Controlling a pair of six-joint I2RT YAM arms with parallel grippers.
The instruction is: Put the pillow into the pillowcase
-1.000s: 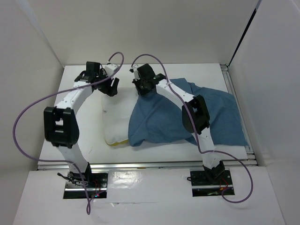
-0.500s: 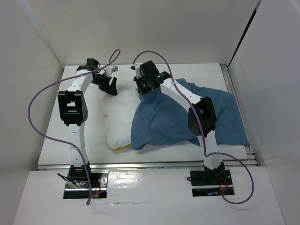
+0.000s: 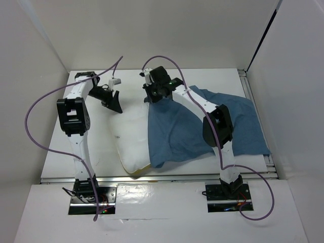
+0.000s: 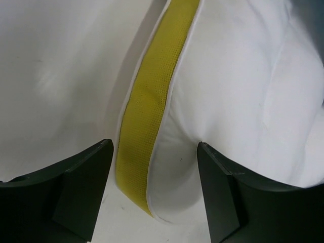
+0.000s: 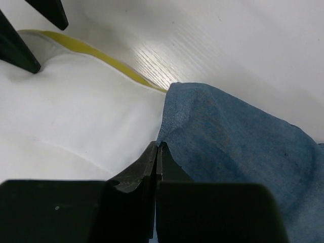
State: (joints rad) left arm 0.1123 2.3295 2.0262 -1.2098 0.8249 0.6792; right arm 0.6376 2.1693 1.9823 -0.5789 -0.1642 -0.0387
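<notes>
Materials: the pillow [image 3: 132, 136] is soft, puffy and white, roughly rectangular, with a woven yellow band [image 4: 152, 96] along its edge seam. The pillowcase [image 3: 202, 126] is thin dusty-blue cloth, wrinkled, with a stitched hem. The tabletop [image 3: 212, 78] is smooth and white, with a faint grain in the right wrist view.

Position: the pillow lies left of centre on the tabletop. Its right part is under the pillowcase, and its left part and near corner are bare. The pillowcase spreads flat to the right, reaching close to the tabletop's right edge.

Left tool [image 3: 114, 101]: at the pillow's far-left corner, dark fingers [image 4: 81, 177] spread apart. The banded corner of the pillow sits between them. Contact cannot be confirmed from the left wrist view.

Right tool [image 3: 152, 96]: at the far edge of the pillowcase mouth, fingers pressed together on the blue hem. The cloth rises to a small peak at the pinch, over the white pillow surface.

Hidden or unclear: how far the pillow reaches inside the case cannot be read, since the blue cloth and the right arm cover it. The left wrist view cuts off most of the pillow.

Surroundings: purple cables [image 3: 38, 116] loop off both arms. White enclosure walls [image 3: 152, 30] stand on three sides. The left tool's fingertips show at the top-left corner of the right wrist view.
</notes>
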